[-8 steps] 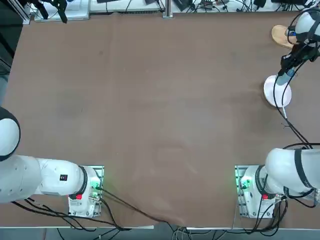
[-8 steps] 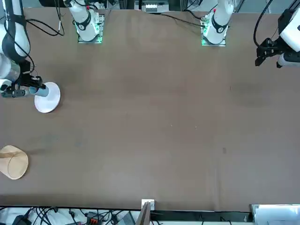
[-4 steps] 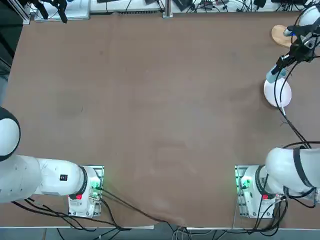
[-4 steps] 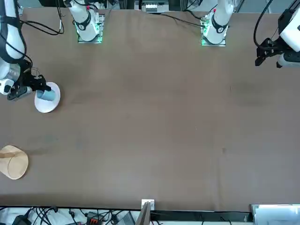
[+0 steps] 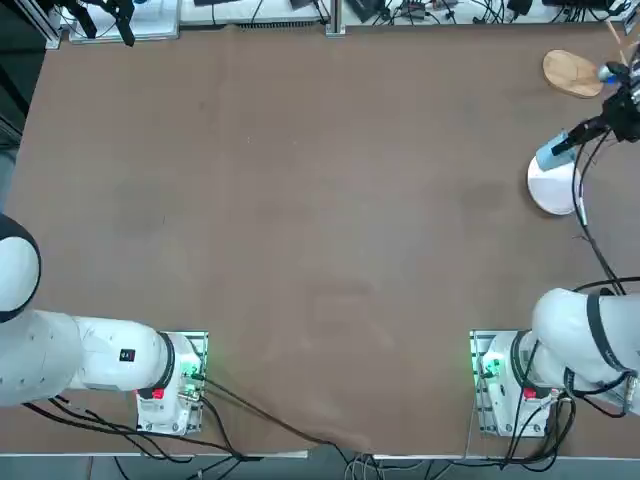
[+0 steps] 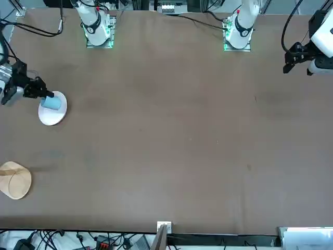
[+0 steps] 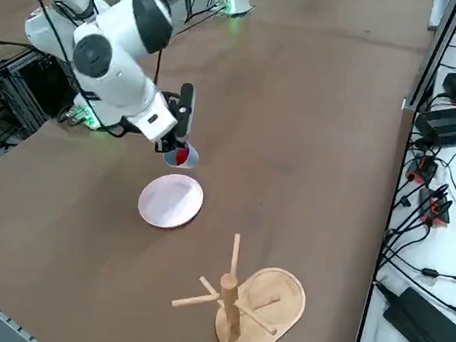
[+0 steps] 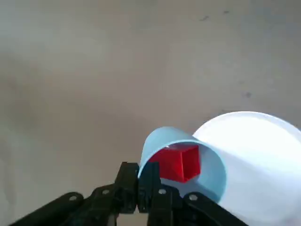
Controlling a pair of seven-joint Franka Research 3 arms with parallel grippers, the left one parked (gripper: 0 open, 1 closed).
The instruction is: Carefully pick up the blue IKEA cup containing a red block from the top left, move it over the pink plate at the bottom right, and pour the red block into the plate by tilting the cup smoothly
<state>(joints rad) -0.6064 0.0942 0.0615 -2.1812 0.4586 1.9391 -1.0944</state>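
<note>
The blue IKEA cup [image 8: 212, 170] is tipped partway, and my right gripper [image 8: 143, 182] is shut on its rim wall. Inside the cup, near the mouth, lies the red block [image 8: 178, 162]. The mouth still faces upward above the pink plate [image 8: 263, 160], which lies flat on the table just under it. From the side, the cup [image 7: 179, 157] with the red block [image 7: 183, 158] hangs in the gripper [image 7: 179, 140] a little above the plate [image 7: 171, 202], by its far edge. From overhead, the cup [image 5: 551, 155] overlaps the plate [image 5: 556, 190] at the table's right side, with the gripper [image 5: 574, 141] beside it.
A tan wooden peg stand on an oval base [image 7: 260, 299] stands close beyond the plate, near the table's far right corner [image 5: 573, 72]. Cables and power strips [image 7: 451, 120] lie along that table edge. Open brown tabletop [image 5: 300, 200] stretches left of the plate.
The wrist has swung out toward the table's right edge and the cup has tipped from near upright to a partial tilt over the plate. The red block is still in the cup.
</note>
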